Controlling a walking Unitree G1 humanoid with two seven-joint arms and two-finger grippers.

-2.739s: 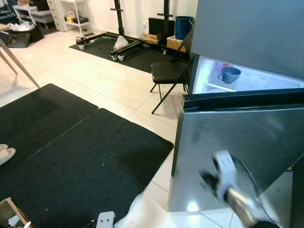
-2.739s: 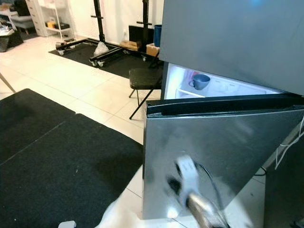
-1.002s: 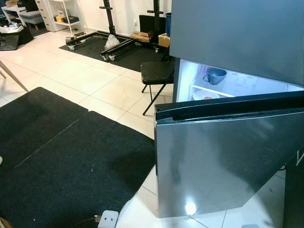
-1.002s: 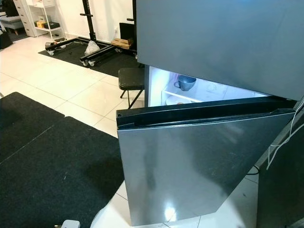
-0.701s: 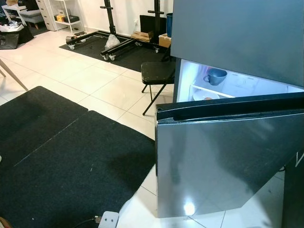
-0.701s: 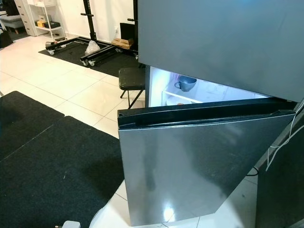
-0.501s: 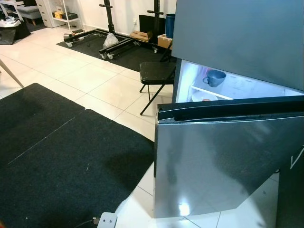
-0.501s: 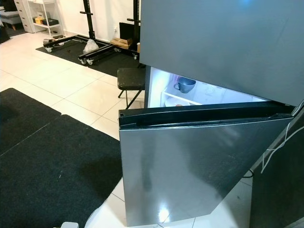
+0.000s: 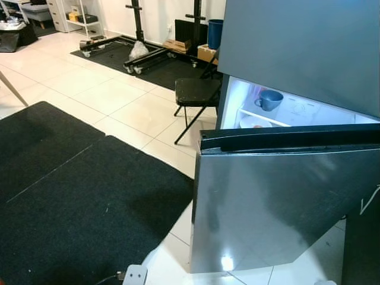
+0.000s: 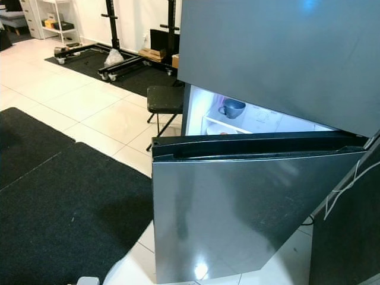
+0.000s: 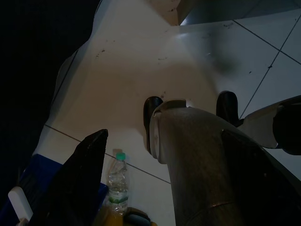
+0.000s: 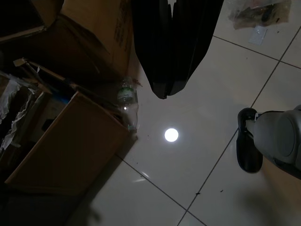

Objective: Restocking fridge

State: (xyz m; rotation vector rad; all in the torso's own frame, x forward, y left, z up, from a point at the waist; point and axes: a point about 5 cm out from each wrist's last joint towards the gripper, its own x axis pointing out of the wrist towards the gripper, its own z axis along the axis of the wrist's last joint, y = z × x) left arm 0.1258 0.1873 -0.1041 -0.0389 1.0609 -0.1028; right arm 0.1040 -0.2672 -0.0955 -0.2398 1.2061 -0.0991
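While both arms hang idle at the robot's sides, the right gripper [image 12: 164, 89] points at the floor with its fingers pressed together, empty; the left gripper's spread cannot be told. Stock waits low: a water bottle [image 11: 115, 186] stands by the left arm, another bottle [image 12: 125, 96] beside cardboard boxes [image 12: 70, 150]. Ahead, the fridge door [image 9: 279, 202] stands swung open, presumably for loading. Beyond it, a blue cup [image 9: 268, 100] sits on the lit shelf [image 9: 261, 116].
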